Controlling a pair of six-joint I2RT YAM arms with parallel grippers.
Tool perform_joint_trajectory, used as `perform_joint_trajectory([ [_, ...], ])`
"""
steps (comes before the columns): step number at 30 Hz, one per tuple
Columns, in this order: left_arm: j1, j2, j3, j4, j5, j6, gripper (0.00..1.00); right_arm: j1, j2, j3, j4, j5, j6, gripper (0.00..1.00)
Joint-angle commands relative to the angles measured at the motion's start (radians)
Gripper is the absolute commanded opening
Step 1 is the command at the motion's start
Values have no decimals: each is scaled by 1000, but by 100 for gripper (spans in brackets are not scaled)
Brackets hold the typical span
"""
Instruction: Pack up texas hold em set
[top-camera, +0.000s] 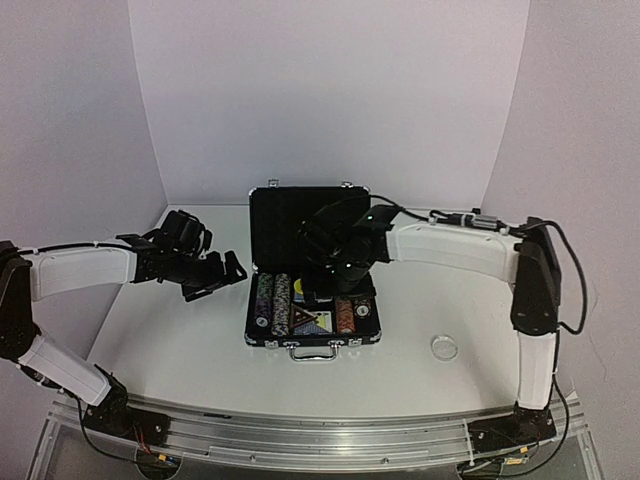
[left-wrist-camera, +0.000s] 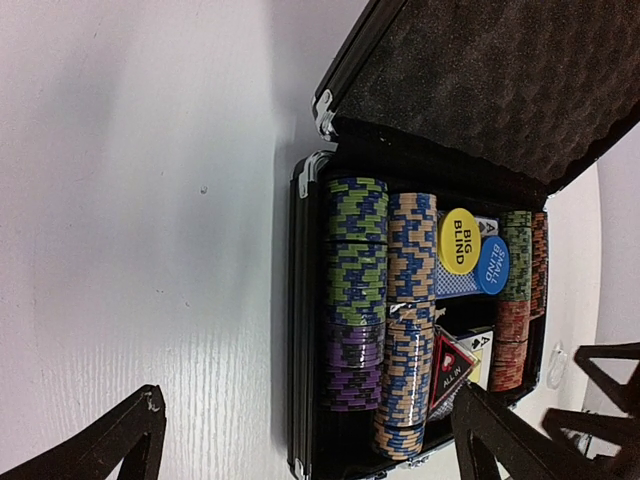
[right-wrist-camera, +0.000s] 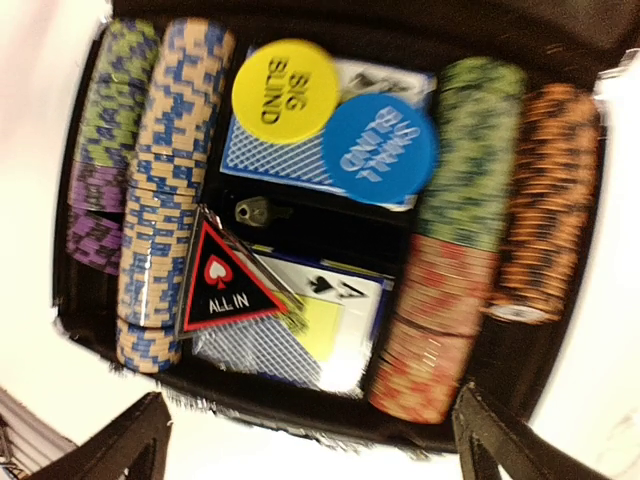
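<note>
The black briefcase (top-camera: 262, 340) lies open at the table's middle, lid (top-camera: 285, 215) upright. It holds rows of striped poker chips (right-wrist-camera: 165, 180), two blue-backed card decks (right-wrist-camera: 290, 345), a yellow "Big Blind" disc (right-wrist-camera: 285, 90), a blue "Small Blind" disc (right-wrist-camera: 380, 150) and a dark triangular "All In" button (right-wrist-camera: 225, 280). A clear round disc (top-camera: 443, 347) lies on the table right of the case. My right gripper (top-camera: 320, 285) hovers open and empty over the case's chip tray. My left gripper (top-camera: 215, 272) is open and empty just left of the case (left-wrist-camera: 305, 450).
The case's silver handle (top-camera: 313, 352) points toward the arm bases. The white table (top-camera: 170, 330) is walled by white panels at the back and sides. The right arm reaches over the case from the right.
</note>
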Motion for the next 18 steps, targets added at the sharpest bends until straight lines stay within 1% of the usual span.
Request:
perform_joint_trajectory([
  [1, 6, 9, 45, 46, 17, 15, 100, -89, -227, -166, -12, 86, 26, 98],
  [3, 6, 12, 47, 49, 22, 16, 100, -155, -310, -278, -13, 101, 59, 98],
  [8, 6, 23, 50, 51, 30, 17, 100, -321, -557, -629, -15, 102, 134, 98],
  [12, 6, 31, 56, 49, 34, 20, 100, -404, -701, -823, -12, 28, 170, 98],
  [15, 5, 35, 62, 49, 34, 23, 100, -440, -706, -887, -13, -41, 161, 98],
  [18, 6, 42, 73, 43, 32, 30, 100, -450, -654, -898, 6, -74, 152, 98],
])
